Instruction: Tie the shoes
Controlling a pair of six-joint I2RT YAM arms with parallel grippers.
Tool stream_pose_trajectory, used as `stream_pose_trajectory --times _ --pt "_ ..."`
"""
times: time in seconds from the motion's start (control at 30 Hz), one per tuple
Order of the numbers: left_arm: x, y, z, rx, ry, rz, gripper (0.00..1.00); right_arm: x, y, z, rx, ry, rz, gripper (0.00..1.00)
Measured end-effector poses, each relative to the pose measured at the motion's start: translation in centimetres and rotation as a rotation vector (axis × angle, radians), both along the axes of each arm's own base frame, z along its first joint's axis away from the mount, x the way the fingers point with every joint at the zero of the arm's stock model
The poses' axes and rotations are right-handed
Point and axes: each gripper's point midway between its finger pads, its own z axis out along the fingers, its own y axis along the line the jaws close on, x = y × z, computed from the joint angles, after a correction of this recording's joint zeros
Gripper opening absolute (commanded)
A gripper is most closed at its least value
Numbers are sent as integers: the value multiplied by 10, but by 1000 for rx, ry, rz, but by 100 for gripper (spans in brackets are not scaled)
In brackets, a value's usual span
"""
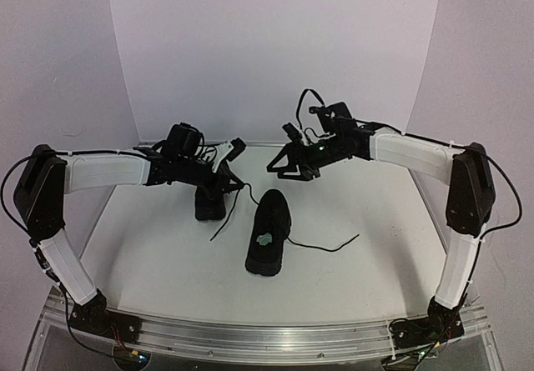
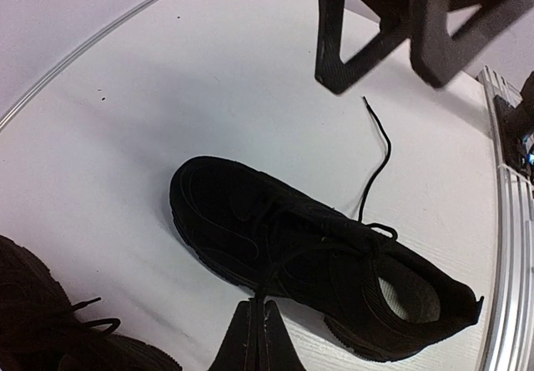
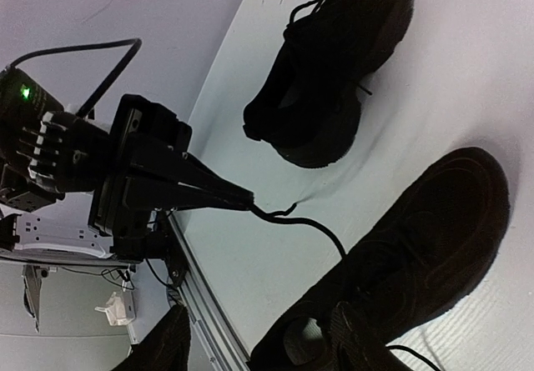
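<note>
Top external view puts the patched shoe (image 1: 269,225) at the middle of the table (image 1: 367,279), the second shoe (image 1: 210,204) just left of it by the left gripper (image 3: 249,200), which is clamped on the patched shoe's lace (image 3: 325,228), while the right gripper (image 2: 382,75) hangs spread apart.

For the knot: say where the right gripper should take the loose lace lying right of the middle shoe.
Probably the lace near its free tip, from straight above, jaws across the strand: it lies flat on bare table, clear of the shoe.
</note>
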Motion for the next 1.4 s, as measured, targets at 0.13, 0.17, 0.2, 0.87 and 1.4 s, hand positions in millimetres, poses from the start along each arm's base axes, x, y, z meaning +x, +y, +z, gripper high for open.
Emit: stream_pose_trajectory --times 0.13,0.17,0.2,0.87,1.4 --pt "1 -1 2 -37 8 8 0 -5 17 -6 5 0 38 54" --pt "1 -3 4 -49 8 5 0 -7 19 -8 4 2 46 53" --pt "2 -4 7 -63 3 4 0 -8 21 -10 2 4 50 53" --pt "0 -13 22 -153 9 -47 0 3 42 -13 27 -54 114 43" --pt "9 -9 17 -164 17 -38 0 -1 39 -37 -16 -83 139 54"
